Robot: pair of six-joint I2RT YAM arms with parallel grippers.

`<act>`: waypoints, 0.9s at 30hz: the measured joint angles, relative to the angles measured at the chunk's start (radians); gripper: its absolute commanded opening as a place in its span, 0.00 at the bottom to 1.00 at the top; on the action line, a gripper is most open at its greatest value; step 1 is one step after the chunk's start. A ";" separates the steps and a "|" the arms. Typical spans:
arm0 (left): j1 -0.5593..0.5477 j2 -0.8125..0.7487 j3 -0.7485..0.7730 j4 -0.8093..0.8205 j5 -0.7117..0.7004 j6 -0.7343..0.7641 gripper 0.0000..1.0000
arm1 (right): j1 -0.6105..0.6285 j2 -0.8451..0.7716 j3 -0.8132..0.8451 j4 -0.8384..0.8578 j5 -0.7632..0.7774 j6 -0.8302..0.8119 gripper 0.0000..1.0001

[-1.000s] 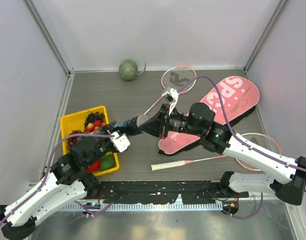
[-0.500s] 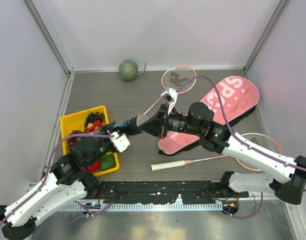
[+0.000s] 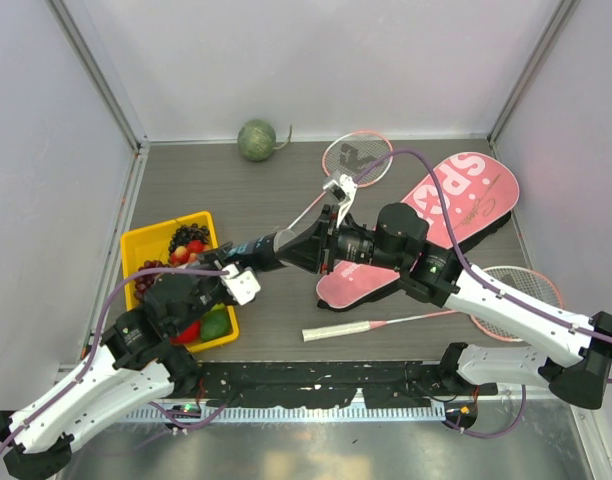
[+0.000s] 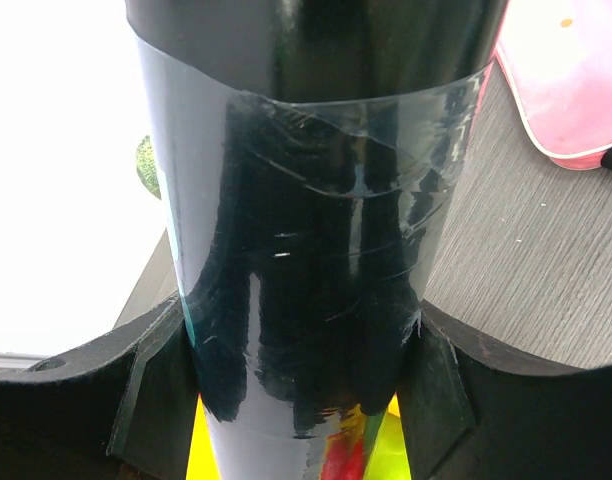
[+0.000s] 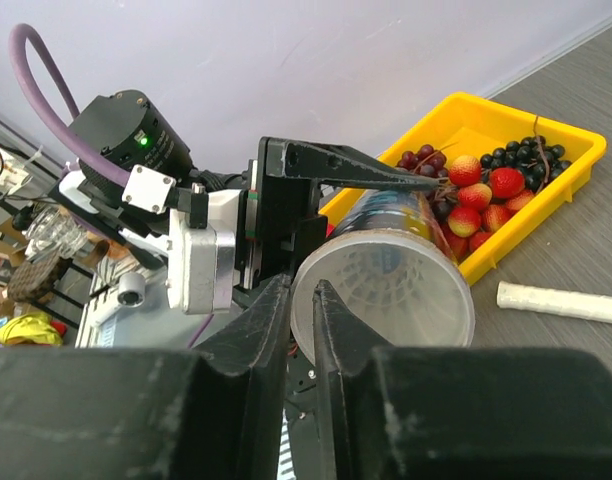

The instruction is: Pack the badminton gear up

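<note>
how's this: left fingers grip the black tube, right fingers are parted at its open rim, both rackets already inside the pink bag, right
One thing is off: neither racket is in the pink bag. The top view shows one racket and the other racket lying out on the table. The rest holds: left fingers grip the black tube, right fingers are parted at its open rim.

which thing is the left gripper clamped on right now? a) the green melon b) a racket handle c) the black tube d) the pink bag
c: in the left wrist view, the left gripper has a finger pressed against each side of the black tube, which fills the space between them.
</note>
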 measured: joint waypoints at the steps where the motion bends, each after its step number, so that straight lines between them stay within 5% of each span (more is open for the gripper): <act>1: 0.000 0.000 0.000 0.001 0.002 0.000 0.00 | 0.000 -0.001 0.003 -0.005 0.005 0.000 0.25; 27: -0.001 -0.011 -0.003 0.015 0.027 0.018 0.00 | 0.000 -0.043 0.006 -0.048 0.115 0.019 0.27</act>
